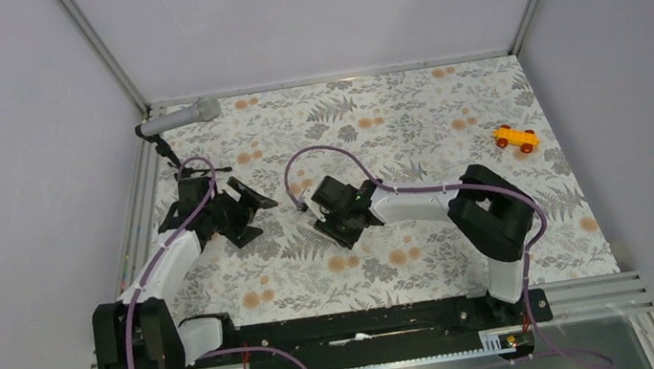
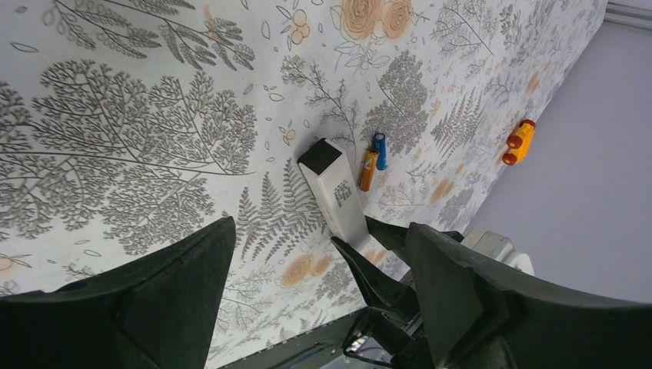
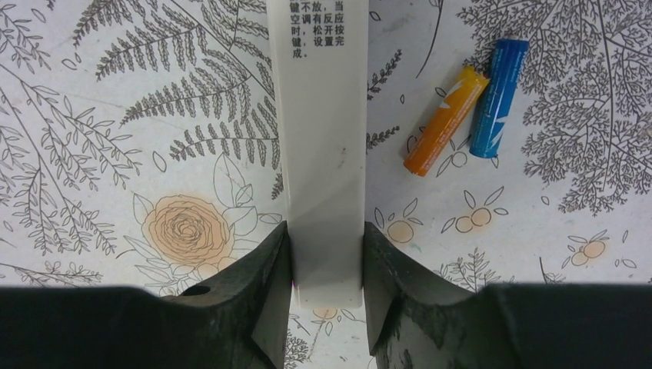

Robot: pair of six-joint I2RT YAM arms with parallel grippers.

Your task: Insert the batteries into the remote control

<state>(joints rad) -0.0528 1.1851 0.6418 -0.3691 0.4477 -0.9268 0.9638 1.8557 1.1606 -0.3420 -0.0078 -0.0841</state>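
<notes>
The white remote control (image 3: 323, 146) lies flat on the floral table; it also shows in the left wrist view (image 2: 340, 198), where its far end looks dark. My right gripper (image 3: 326, 240) is shut on the remote's near end, one finger on each long side. The orange battery (image 3: 446, 121) and the blue battery (image 3: 498, 98) lie side by side on the table just right of the remote; both show in the left wrist view too, orange (image 2: 368, 171) and blue (image 2: 379, 151). My left gripper (image 2: 321, 231) is open and empty, left of the remote. No separate cover shows.
A grey microphone (image 1: 182, 119) on a black tripod stands at the back left corner. An orange-yellow toy car (image 1: 516, 138) sits at the right side of the table. Grey walls close in the table on three sides.
</notes>
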